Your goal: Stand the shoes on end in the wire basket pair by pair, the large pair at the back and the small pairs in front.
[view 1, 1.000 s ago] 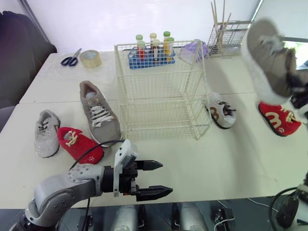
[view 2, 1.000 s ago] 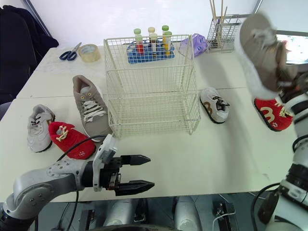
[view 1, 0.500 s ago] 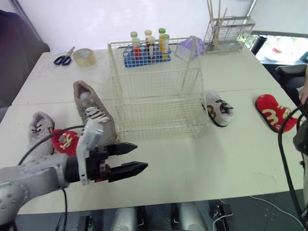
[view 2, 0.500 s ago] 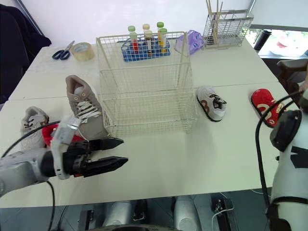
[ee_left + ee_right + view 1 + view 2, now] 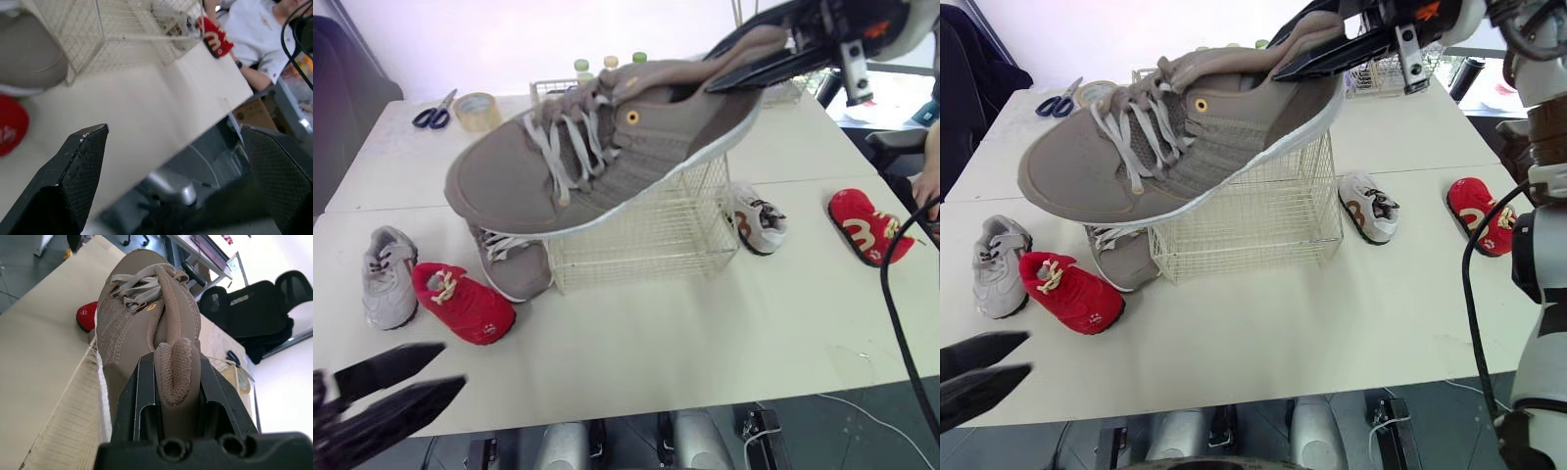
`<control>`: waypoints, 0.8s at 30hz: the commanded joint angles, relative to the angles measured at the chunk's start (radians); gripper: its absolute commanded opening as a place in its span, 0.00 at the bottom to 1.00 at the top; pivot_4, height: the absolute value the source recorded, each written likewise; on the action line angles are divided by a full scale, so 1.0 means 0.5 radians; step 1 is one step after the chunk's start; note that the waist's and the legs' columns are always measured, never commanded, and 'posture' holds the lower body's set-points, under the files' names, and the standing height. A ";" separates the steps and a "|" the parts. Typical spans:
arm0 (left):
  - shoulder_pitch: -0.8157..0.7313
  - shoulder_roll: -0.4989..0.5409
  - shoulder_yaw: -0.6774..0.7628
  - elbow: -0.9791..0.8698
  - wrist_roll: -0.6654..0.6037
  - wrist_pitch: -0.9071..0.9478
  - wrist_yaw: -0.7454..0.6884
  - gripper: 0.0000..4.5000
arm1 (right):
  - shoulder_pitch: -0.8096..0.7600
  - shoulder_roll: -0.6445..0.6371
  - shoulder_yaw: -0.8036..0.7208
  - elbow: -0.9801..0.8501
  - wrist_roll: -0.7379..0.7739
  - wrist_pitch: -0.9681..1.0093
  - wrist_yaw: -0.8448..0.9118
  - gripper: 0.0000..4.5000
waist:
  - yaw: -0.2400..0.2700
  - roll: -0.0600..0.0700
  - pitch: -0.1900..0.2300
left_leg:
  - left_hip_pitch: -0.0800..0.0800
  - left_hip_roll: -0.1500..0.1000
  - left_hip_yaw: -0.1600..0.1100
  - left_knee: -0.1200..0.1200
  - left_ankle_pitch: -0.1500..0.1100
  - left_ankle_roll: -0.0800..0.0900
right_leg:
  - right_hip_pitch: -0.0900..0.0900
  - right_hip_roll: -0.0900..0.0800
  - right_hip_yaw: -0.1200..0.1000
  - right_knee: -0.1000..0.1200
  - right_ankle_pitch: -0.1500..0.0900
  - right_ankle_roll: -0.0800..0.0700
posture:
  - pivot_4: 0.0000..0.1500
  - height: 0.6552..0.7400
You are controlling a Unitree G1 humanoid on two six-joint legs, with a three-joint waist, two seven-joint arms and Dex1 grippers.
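My right gripper [image 5: 717, 69] is shut on the heel of a large taupe shoe [image 5: 597, 147], holding it in the air over the white wire basket [image 5: 656, 235], toe pointing left. In the right wrist view its fingers [image 5: 142, 382] clamp the heel tab. The matching taupe shoe [image 5: 514, 266] lies left of the basket, partly hidden. A small grey shoe [image 5: 389, 277] and a small red shoe [image 5: 465, 304] lie further left. Right of the basket are a small white shoe [image 5: 759, 220] and another red shoe [image 5: 867, 227]. My left gripper [image 5: 453, 363] hangs open near the table's front left edge.
Scissors [image 5: 433, 113] and a tape roll [image 5: 476, 111] lie at the back left. Capped tubes [image 5: 607, 64] stand behind the basket. A black cable [image 5: 891, 294] hangs at the right. A person in a white shirt [image 5: 254, 34] sits past the table's right end.
The right gripper has swung the large taupe shoe from the far right to above the basket. The left gripper has drawn back toward the front left edge.
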 commanded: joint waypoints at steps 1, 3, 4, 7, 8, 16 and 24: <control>-0.089 0.250 0.197 0.466 0.279 -0.100 -0.143 1.00 | -0.069 -0.074 0.033 -0.107 0.263 -0.028 0.007 0.06 | 0.012 0.001 0.000 | 0.000 0.001 -0.003 0.000 0.002 -0.003 | -0.001 0.001 -0.002 0.004 -0.001 -0.001 | 1.00 1.00; -0.320 0.544 0.090 0.604 0.391 -0.167 -0.180 1.00 | -0.024 -0.144 0.063 -0.259 0.426 0.040 0.007 0.06 | 0.034 0.000 0.000 | 0.000 0.002 -0.004 0.000 0.003 -0.006 | -0.004 0.001 -0.003 0.014 -0.003 -0.005 | 1.00 1.00; -0.462 0.694 0.003 0.663 0.429 -0.200 -0.195 1.00 | -0.007 -0.178 0.083 -0.325 0.481 0.060 0.007 0.06 | 0.044 -0.001 0.000 | 0.000 0.003 -0.003 0.000 0.004 -0.007 | -0.005 0.001 -0.003 0.017 -0.004 -0.007 | 1.00 1.00; -0.879 1.011 -0.317 0.806 0.484 -0.246 -0.269 1.00 | 0.020 -0.262 0.134 -0.455 0.573 0.097 0.007 0.06 | 0.049 -0.006 0.000 | 0.000 0.002 -0.002 0.001 0.004 -0.008 | -0.007 0.000 -0.002 0.019 -0.004 -0.009 | 1.00 1.00; -1.022 1.130 -0.495 0.874 0.492 -0.318 -0.346 1.00 | 0.027 -0.301 0.140 -0.499 0.617 0.132 0.007 0.06 | 0.046 -0.007 -0.001 | 0.000 0.002 0.000 0.001 0.004 -0.008 | -0.007 0.000 -0.001 0.018 -0.004 -0.009 | 1.00 1.00; -1.876 1.611 -1.943 0.957 0.128 -0.813 -0.743 1.00 | 0.001 -0.438 0.176 -0.655 0.692 0.241 0.007 0.06 | 0.015 -0.012 0.004 | -0.003 0.005 0.012 -0.003 0.003 -0.006 | -0.018 -0.001 -0.002 0.022 -0.004 -0.008 | 1.00 1.00; -3.284 0.964 -3.185 0.784 0.239 -0.339 -0.631 1.00 | -0.030 -0.640 0.234 -0.693 0.739 0.144 0.007 0.06 | 0.050 -0.015 0.009 | -0.004 0.006 0.010 0.004 0.004 -0.006 | -0.017 0.000 -0.003 0.028 -0.003 -0.007 | 1.00 1.00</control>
